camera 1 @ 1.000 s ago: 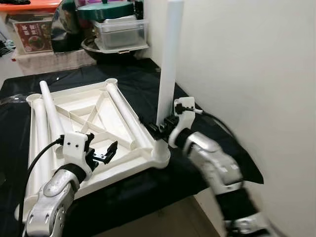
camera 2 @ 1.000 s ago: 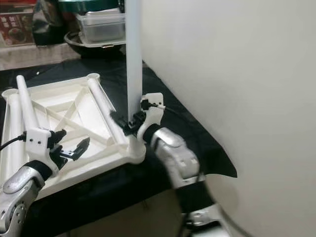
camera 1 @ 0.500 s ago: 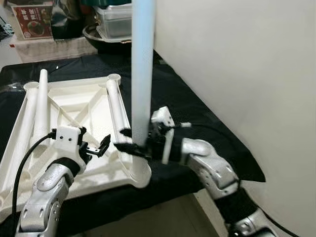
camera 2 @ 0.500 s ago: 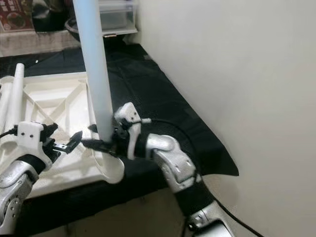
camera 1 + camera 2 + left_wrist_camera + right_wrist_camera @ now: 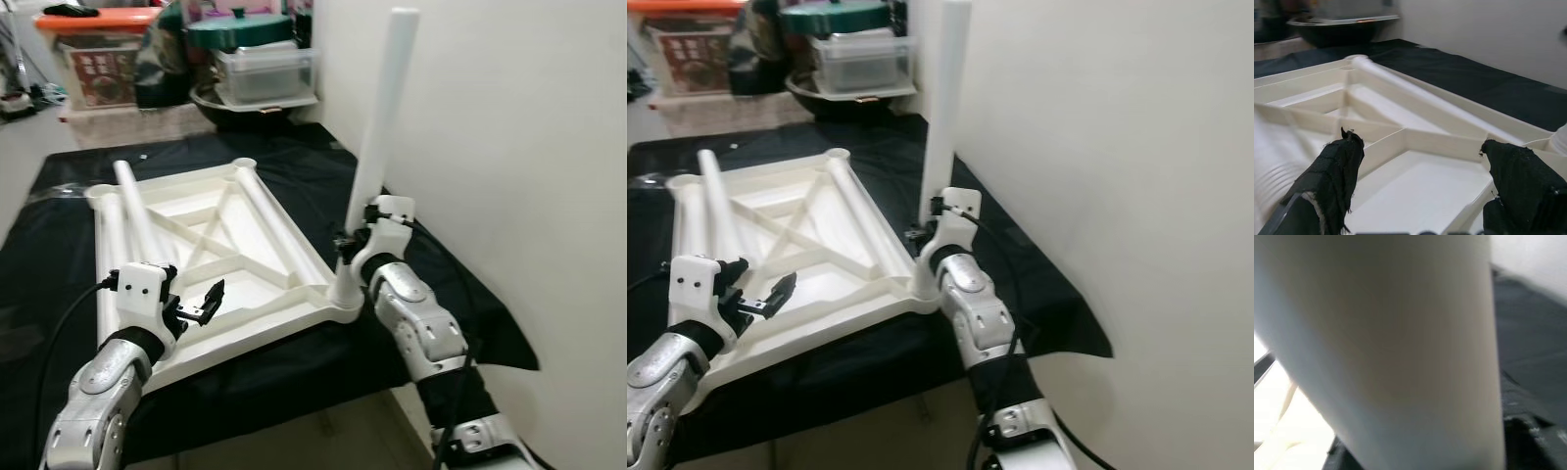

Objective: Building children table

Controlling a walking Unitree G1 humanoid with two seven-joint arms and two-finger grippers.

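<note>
A white table top lies upside down on the black cloth, ribs facing up. Two white legs lie on it, one along its left side and one along its right side. A third leg stands nearly upright in the near right corner socket, leaning slightly right. My right gripper is shut on this leg low down, and the leg's surface shows very close in the right wrist view. My left gripper hovers open over the top's near edge, its fingers spread above the ribs.
A white wall runs close along the right. At the back stand a black bowl, clear boxes with a green lid, and an orange-lidded crate. The cloth's front edge drops to the floor.
The camera has shifted. The leg in my right gripper is still standing in the corner socket. My left gripper stays open near the front edge.
</note>
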